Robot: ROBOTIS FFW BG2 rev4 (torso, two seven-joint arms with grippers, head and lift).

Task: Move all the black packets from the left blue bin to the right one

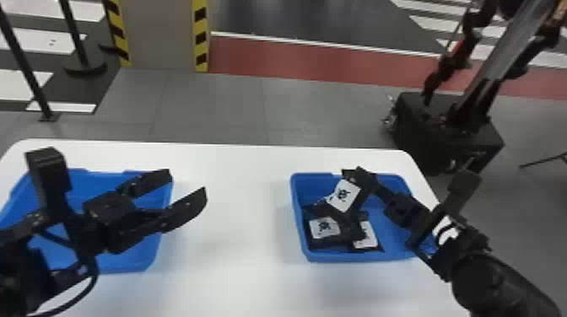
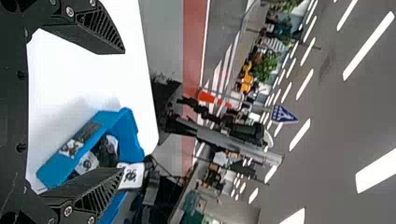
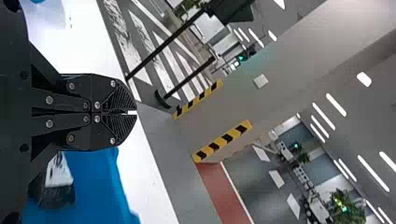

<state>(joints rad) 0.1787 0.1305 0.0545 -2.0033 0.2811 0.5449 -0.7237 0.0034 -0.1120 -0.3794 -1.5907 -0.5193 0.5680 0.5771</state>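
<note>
You have bright light from white ceiling strips (image 2: 368,45); soft grey shadows mark the table (image 1: 236,202), which glares in both wrist views.

Black packets (image 1: 344,196) | white-labelled | heaped, top one seemingly tilted | right blue bin (image 1: 337,256)

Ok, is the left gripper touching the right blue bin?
Apart. The head view shows a wide stretch of white table between the left gripper and the right blue bin.

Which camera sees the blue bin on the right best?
The head view: the right blue bin shows nearly whole, with packets inside. The left wrist view shows it partly behind a finger; the right wrist view shows part of it, close up.
</note>
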